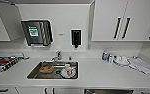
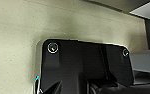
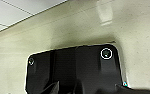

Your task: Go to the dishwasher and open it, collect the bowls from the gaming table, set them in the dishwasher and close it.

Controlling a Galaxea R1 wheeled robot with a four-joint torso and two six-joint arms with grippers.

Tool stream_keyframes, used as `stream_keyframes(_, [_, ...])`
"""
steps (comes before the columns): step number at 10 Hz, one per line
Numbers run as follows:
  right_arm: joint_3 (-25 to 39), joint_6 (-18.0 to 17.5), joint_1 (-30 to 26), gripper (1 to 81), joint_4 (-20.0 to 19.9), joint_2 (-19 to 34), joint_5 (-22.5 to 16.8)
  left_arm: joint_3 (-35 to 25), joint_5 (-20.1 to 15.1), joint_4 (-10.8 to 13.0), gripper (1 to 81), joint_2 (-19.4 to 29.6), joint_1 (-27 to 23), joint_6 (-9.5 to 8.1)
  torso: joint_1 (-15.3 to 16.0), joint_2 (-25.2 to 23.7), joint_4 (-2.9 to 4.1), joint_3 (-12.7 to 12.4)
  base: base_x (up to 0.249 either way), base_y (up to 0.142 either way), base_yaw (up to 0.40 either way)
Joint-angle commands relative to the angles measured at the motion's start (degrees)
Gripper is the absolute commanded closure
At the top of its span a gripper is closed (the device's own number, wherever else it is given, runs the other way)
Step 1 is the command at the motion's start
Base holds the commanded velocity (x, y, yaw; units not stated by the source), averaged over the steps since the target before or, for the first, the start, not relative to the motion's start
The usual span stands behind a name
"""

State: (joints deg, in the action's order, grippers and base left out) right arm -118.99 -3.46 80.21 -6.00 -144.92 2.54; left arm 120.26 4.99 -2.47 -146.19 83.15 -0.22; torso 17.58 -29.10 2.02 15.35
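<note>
The white table (image 1: 103,75) runs across the head view right under the camera, and at its front edge, right of centre, the grey top strip of the dishwasher (image 1: 108,91) shows below it. White wall cabinets (image 1: 121,20) hang above. A steel sink (image 1: 53,70) set into the table holds dishes. A dark dispenser (image 1: 37,32) hangs on the wall. Bottles (image 1: 105,56) stand near folded cloths (image 1: 141,65). I cannot tell either hand's state.
</note>
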Motion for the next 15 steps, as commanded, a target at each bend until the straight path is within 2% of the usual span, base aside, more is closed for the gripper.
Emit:
stream_keyframes(1, [2.0, -0.1, -4.8, 1.0, -2.8, 3.6, -2.8, -3.7, -2.7, -0.5, 1.0, 4.2, -2.9, -0.31, 3.5, -5.4, 0.0, 4.2, 0.0, 0.0, 0.0])
stream_keyframes(4, [8.2, -0.1, -7.3, 1.0, -5.1, 8.7, -2.6, -5.0, -2.6, -0.6, 1.0, 6.3, -3.3, -0.57, 7.5, -11.7, 0.0, 8.7, 0.0, 0.0, 0.0])
stream_keyframes(6, [13.4, -0.1, -8.9, 1.0, -6.2, 12.3, -2.2, -6.4, -2.6, -1.5, 1.0, 7.5, -3.4, -0.57, 10.1, -15.9, 0.0, 11.7, 0.0, 0.0, 0.0])
stream_keyframes(7, [15.2, -0.1, -9.7, 1.0, -6.4, 13.2, -2.1, -6.3, -2.6, -1.5, 1.0, 7.4, -3.4, -0.48, 11.4, -17.9, 0.0, 11.5, 0.0, 0.0, 0.0])
stream_keyframes(8, [16.9, -0.1, -10.2, 1.0, -6.5, 14.0, -2.1, -6.2, -2.6, -1.5, 1.0, 7.1, -3.4, -0.48, 12.8, -20.0, 0.0, 10.2, 0.0, 0.0, 0.0])
stream_keyframes(11, [18.5, -0.6, -11.8, 1.0, -7.7, 15.9, -2.1, -4.7, -2.7, -1.4, 1.0, 5.9, -3.5, -0.48, 16.2, -25.4, 0.0, 11.3, 0.0, 0.0, 0.0])
stream_keyframes(15, [22.8, -4.3, -14.5, 1.0, -7.6, 20.9, -2.1, -3.7, -2.7, -1.5, 1.0, 5.7, -3.5, -0.48, 21.5, -33.9, 0.0, 11.3, 0.0, 0.0, 0.0])
